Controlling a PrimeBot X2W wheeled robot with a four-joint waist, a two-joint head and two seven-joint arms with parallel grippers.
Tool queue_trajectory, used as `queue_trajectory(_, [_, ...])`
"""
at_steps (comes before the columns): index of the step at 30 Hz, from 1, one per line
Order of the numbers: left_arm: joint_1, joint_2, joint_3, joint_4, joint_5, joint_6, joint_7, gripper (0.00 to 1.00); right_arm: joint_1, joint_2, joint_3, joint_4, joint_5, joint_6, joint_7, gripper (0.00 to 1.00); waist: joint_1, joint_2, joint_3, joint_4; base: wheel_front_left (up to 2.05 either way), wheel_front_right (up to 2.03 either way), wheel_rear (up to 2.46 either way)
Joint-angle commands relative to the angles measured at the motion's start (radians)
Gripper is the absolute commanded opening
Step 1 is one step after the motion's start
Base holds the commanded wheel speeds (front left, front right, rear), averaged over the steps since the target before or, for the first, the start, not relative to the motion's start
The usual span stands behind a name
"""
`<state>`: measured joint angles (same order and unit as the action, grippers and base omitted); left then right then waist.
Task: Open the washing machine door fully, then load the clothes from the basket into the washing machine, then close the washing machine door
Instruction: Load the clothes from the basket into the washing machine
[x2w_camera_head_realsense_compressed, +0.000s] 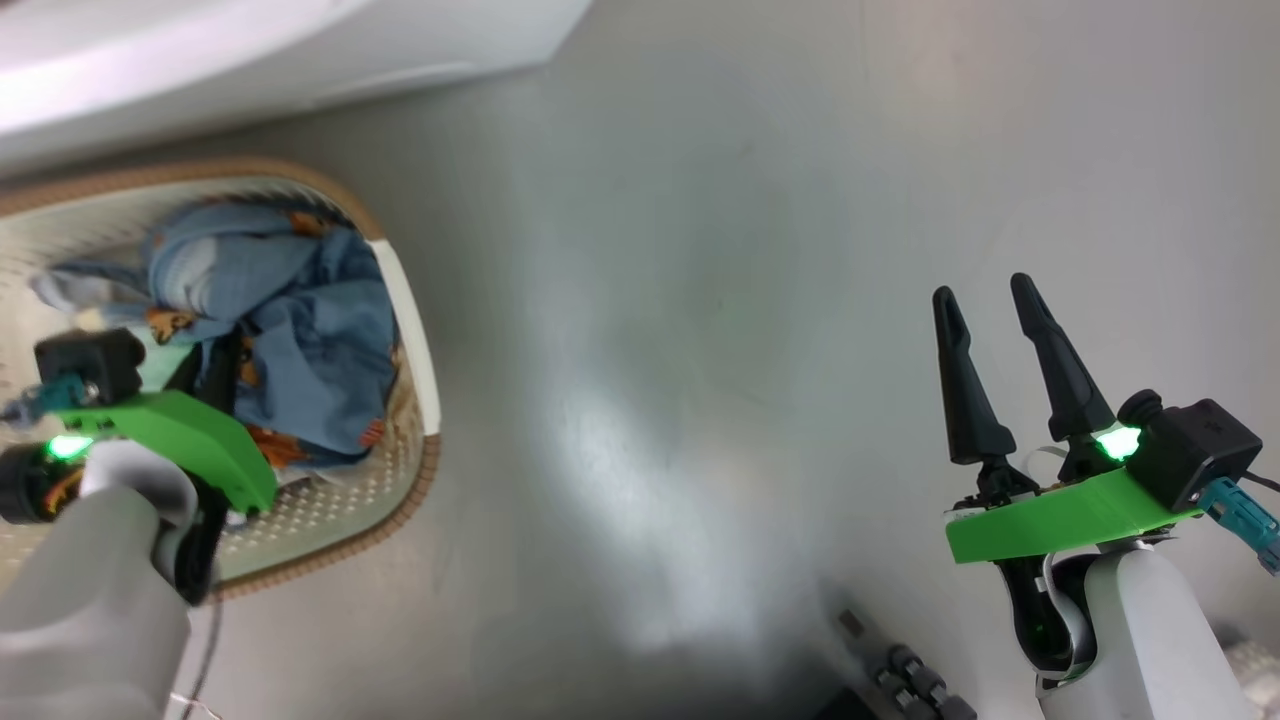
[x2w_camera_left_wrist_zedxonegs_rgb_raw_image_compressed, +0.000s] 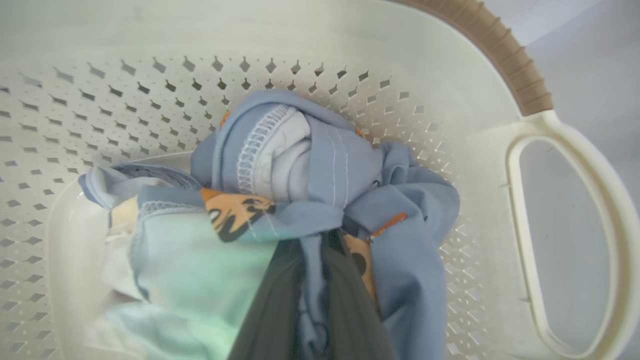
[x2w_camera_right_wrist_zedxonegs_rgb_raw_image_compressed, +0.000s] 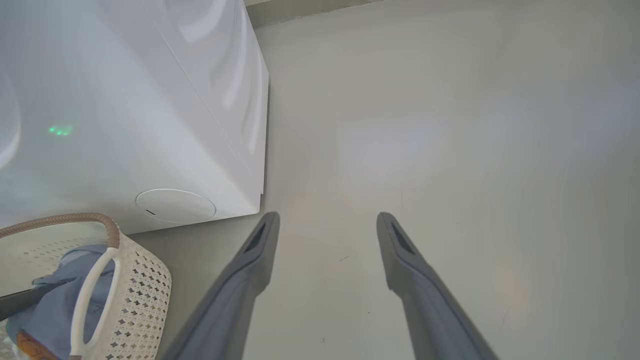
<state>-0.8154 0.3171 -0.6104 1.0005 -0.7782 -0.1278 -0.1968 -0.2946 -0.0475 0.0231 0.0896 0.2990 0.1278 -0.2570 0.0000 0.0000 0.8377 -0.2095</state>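
Left tool (x2w_camera_left_wrist_zedxonegs_rgb_raw_image_compressed: 316, 260) is being clamped down on a fold of the clothes (x2w_camera_left_wrist_zedxonegs_rgb_raw_image_compressed: 320, 165), with blue fabric being squeezed between the two dark fingers. The pile is sitting inside the basket (x2w_camera_left_wrist_zedxonegs_rgb_raw_image_compressed: 150, 70), down on the floor (x2w_camera_head_realsense_compressed: 700, 300) at the left, just beside the low front of the washing machine (x2w_camera_right_wrist_zedxonegs_rgb_raw_image_compressed: 125, 100). Right tool (x2w_camera_head_realsense_compressed: 985, 300) is being held wide apart over bare floor on the right, with nothing in it.

What's probably being risked here:
- Only a thin bit of cloth is being pinched, so it could be lost on the way up.
- The garments are being bunched and twisted together, so the whole wad might get dragged along, and a loose piece could be dropped on the floor.
- If cloth is being snagged on the perforated wall or on the side handle (x2w_camera_left_wrist_zedxonegs_rgb_raw_image_compressed: 565, 135), the light basket could be tipped or pulled along.

Around it, the brown rim (x2w_camera_head_realsense_compressed: 380, 530) and the far basket wall are being crowded by the pile, so a straight-up lift is being called for. The round cap (x2w_camera_right_wrist_zedxonegs_rgb_raw_image_compressed: 175, 205) on the machine's lower front is sitting near the basket. Nothing is being blocked on the right side. How the door is standing can't be told.
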Motion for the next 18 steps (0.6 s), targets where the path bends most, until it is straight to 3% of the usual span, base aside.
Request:
queue_trajectory(1, [0.045,0.028,0.015,-0.017,-0.005,-0.003,-0.026,0.00,0.022,-0.003,0.017,-0.012,-0.014,0.003,-0.005,1.00,0.0000,0.0000,-0.076,0.035,0.00,0.00,0.00])
queue_trajectory(7, [0.092,0.010,0.048,-0.075,-0.009,-0.003,-0.064,0.00,0.037,-0.003,0.003,0.003,-0.037,0.003,-0.005,1.00,0.0000,0.0000,-0.164,0.081,0.00,0.00,0.00])
queue_trajectory(18, [0.320,-0.048,0.315,-0.396,0.181,0.018,-0.065,0.00,0.064,-0.003,0.003,0.033,-0.055,0.003,-0.005,1.00,0.0000,0.0000,-0.335,0.142,0.00,0.00,0.00])
